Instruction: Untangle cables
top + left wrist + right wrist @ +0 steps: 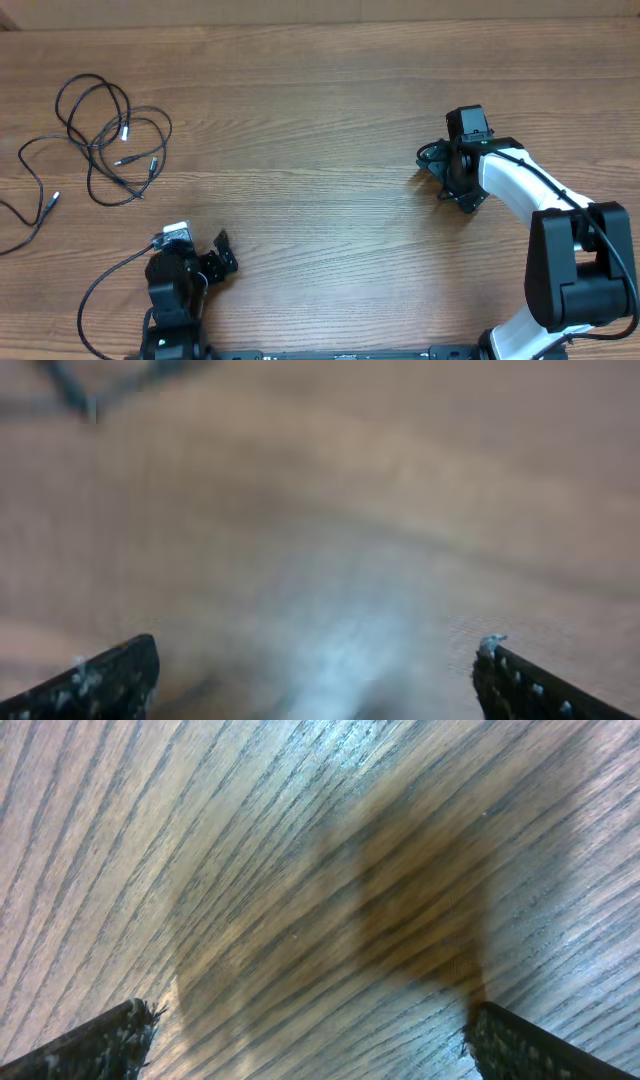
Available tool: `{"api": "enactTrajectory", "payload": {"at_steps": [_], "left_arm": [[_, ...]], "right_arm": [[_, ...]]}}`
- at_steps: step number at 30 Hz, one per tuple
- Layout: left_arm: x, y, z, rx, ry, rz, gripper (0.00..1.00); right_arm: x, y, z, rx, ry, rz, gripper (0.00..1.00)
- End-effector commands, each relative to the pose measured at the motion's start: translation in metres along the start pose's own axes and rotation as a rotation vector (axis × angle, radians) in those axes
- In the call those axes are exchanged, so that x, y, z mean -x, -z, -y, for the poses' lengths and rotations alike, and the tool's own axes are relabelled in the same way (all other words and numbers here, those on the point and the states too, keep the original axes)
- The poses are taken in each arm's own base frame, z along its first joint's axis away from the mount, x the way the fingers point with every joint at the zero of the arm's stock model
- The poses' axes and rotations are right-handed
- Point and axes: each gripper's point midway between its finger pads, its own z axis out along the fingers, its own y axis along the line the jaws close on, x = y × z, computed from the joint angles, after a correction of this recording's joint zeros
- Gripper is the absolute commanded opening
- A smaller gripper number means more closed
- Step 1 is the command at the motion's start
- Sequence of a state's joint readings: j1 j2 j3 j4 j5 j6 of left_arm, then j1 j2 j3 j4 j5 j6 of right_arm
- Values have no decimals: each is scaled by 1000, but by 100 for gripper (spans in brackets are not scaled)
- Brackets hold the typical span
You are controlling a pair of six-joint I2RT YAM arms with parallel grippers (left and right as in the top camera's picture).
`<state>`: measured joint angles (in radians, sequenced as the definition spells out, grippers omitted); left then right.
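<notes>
The cables (110, 140) are thin black cords with small silver-tipped plugs. They lie in tangled loose loops at the far left of the wooden table, with one strand trailing to the left edge (35, 195). A blurred piece of cable shows at the top left of the left wrist view (80, 390). My left gripper (215, 262) is open and empty at the front left, well below the cables; its fingers are wide apart in the left wrist view (315, 675). My right gripper (450, 175) is open and empty over bare wood at the right (310, 1030).
A thicker black cable (100, 290) runs in a loop from the left arm base along the front left. The right arm's white body (540, 200) reaches in from the front right corner.
</notes>
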<state>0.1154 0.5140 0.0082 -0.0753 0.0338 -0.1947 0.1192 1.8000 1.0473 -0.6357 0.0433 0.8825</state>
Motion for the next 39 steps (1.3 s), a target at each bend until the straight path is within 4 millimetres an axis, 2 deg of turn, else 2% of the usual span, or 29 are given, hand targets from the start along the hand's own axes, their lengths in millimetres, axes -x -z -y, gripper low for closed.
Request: {"api": "enactTrajectory", "payload": {"at_steps": [1, 3, 7, 34, 37, 39], "left_arm": [[36, 15, 15, -61, -51, 176, 100], [72, 38, 27, -104, -97, 363, 100], [92, 56, 36, -119, -188, 489, 100], [92, 57, 39, -126, -211, 493, 100], [92, 57, 39, -126, -211, 493, 100], [92, 57, 39, -126, -211, 493, 100]], "right_arm": [[-8, -5, 3, -3, -4, -31, 100], [-8, -5, 3, -3, -4, -31, 100], [-8, -5, 2, -3, -4, -31, 100], [-8, -5, 2, -2, -4, -30, 100], [-6, 0, 0, 10, -5, -22, 100], [-2, 13, -6, 45, -5, 2, 100]]}}
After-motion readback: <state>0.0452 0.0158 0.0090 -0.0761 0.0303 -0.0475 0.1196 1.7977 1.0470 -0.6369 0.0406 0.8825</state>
